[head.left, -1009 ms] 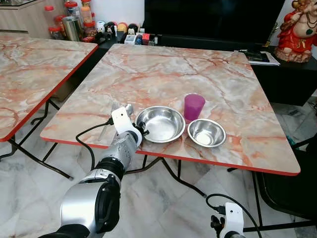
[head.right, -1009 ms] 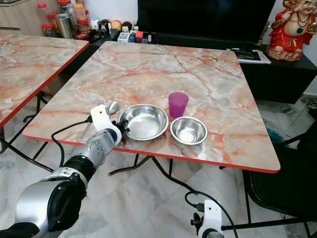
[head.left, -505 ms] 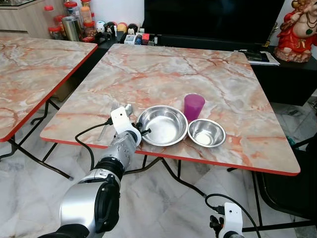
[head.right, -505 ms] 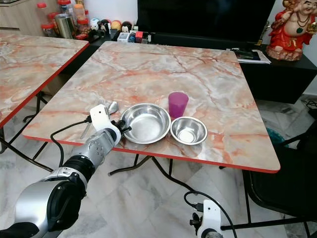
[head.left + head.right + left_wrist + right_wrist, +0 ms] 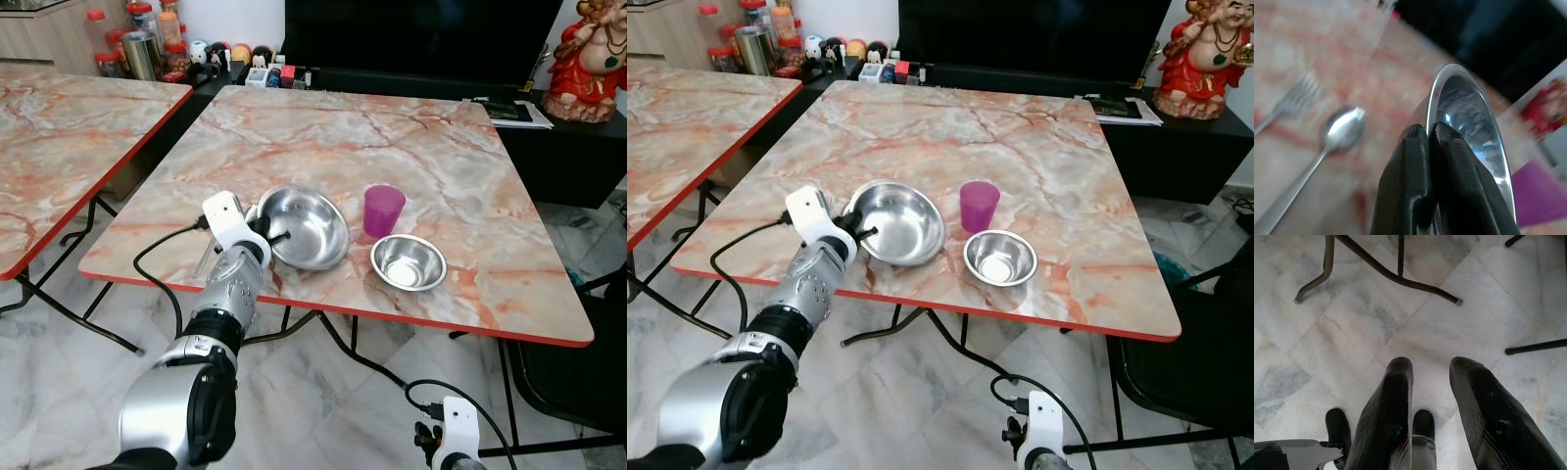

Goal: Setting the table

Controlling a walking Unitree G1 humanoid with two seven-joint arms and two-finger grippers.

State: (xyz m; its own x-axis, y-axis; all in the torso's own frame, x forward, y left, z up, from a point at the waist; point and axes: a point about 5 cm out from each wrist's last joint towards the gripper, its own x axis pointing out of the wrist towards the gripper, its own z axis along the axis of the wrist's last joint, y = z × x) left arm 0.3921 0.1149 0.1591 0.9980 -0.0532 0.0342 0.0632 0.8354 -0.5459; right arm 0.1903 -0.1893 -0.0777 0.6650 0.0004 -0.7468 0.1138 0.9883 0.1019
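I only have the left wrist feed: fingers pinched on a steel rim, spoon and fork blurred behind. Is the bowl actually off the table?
Observer: Tilted, not clear of it. In the eye views the big bowl is tipped with its left rim raised in the left gripper; whether its far edge touches the table I cannot tell.
Operator: Anything close to it?
Observer: A purple cup stands just to its right, apart from it.
Operator: And the right arm?
Observer: Hanging low over the floor, right gripper open.
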